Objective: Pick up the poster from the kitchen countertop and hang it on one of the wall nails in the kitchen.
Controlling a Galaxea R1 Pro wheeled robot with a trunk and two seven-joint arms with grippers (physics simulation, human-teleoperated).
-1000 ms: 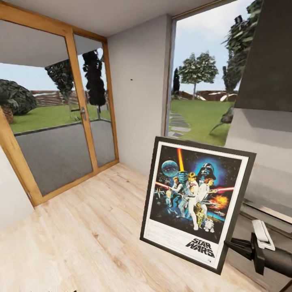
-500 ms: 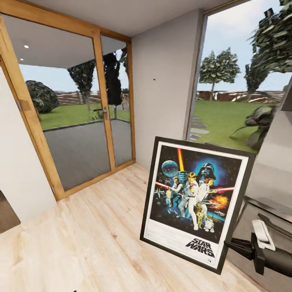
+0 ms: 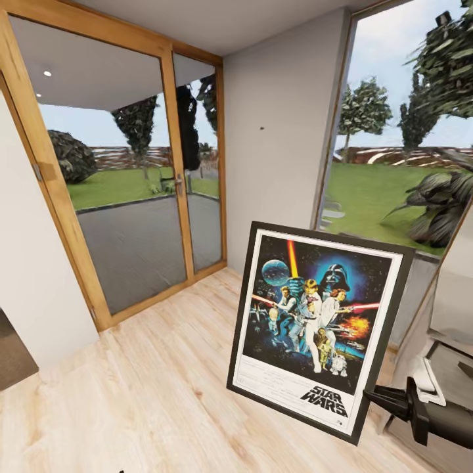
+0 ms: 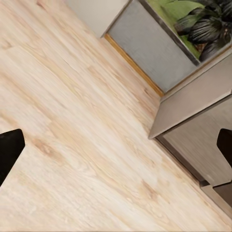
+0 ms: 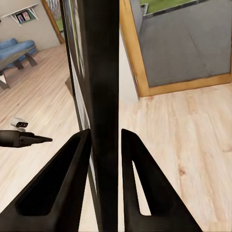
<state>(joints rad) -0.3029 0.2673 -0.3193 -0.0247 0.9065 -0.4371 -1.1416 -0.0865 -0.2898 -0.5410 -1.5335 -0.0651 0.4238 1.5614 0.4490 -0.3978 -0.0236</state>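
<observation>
The poster (image 3: 320, 328) hangs upright in the air in front of me, its Star Wars artwork and black logo facing the head camera. My right gripper (image 3: 370, 395) is shut on the frame's lower right edge. In the right wrist view both fingers (image 5: 72, 179) press on the thin black frame (image 5: 104, 72), seen edge-on. A small dark nail (image 3: 261, 128) sits high on the grey wall beyond the poster. My left gripper (image 4: 116, 147) is open above the wooden floor, nothing between its fingers. The grey countertop's end (image 4: 191, 101) lies close on the right.
A wood-framed glass door (image 3: 131, 184) stands at the left and a tall window (image 3: 401, 171) at the right of the nail wall. Light wooden floor (image 3: 144, 394) stretches ahead. A dark grey cabinet (image 3: 453, 315) is close at my right side.
The camera has turned left: door, wall and nail have slid right in the picture, and the dark hood at the upper right has left it. The poster stays in place in the right gripper.
</observation>
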